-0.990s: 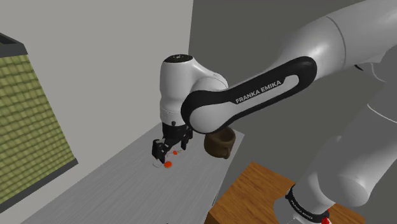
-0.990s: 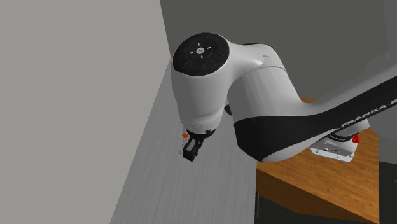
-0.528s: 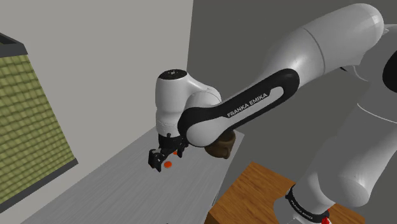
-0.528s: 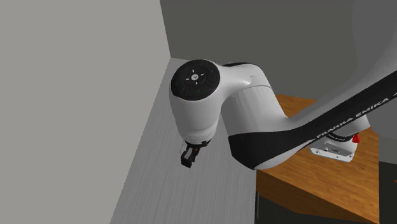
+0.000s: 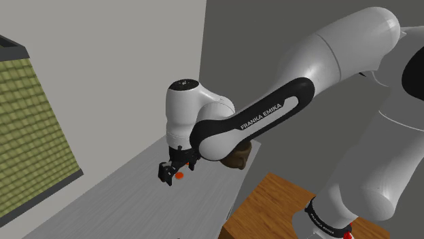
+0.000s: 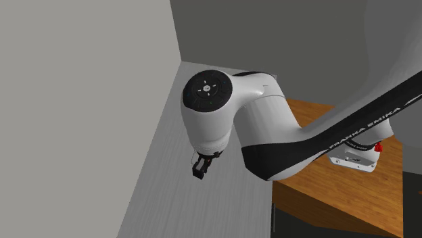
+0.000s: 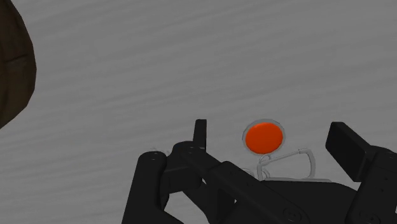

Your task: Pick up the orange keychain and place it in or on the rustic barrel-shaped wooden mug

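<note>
The orange keychain (image 7: pixel 263 138) is a small orange disc with a thin wire clasp, lying flat on the grey tabletop (image 7: pixel 191 57). My gripper (image 7: pixel 273 137) is open and low over it, with the disc between the two black fingers (image 7: pixel 347 145) and neither touching it. From the shoulder camera the gripper (image 5: pixel 170 172) hangs just above the table with the orange keychain (image 5: pixel 179 174) at its tips. The dark brown barrel-shaped mug (image 5: pixel 238 157) stands just behind, mostly hidden by my forearm; its rounded side (image 7: pixel 13 63) also appears in the wrist view. The second exterior view has the gripper (image 6: pixel 199 169) under the wrist.
The grey table (image 6: pixel 189 209) runs along a light wall (image 6: pixel 81 101). A wooden stand top (image 5: pixel 285 204) lies beside the table's near edge. A yellow-green tiled panel (image 5: pixel 27 129) stands at the shoulder view's left.
The hand has come down closer to the table and shifted slightly toward the shoulder view's left. The fingers stayed apart and the keychain has not moved.
</note>
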Tool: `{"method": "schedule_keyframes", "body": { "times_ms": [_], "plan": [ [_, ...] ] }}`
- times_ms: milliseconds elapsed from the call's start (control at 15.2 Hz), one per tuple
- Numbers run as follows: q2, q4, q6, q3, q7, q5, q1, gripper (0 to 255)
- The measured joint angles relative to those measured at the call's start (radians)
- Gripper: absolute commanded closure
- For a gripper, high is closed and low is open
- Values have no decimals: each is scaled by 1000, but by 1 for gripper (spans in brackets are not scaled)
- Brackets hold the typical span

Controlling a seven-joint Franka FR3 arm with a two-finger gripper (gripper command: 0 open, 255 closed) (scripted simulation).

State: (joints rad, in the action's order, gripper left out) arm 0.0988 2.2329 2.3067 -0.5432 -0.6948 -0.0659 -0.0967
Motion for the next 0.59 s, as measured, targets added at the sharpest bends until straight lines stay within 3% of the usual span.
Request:
{"method": "schedule_keyframes", "body": {
  "times_ms": [66, 594],
  "plan": [
    [0, 0, 0, 0, 0, 0, 0, 255],
    [-2, -12, -6, -2, -2, -2, -2, 255]
  ]
}}
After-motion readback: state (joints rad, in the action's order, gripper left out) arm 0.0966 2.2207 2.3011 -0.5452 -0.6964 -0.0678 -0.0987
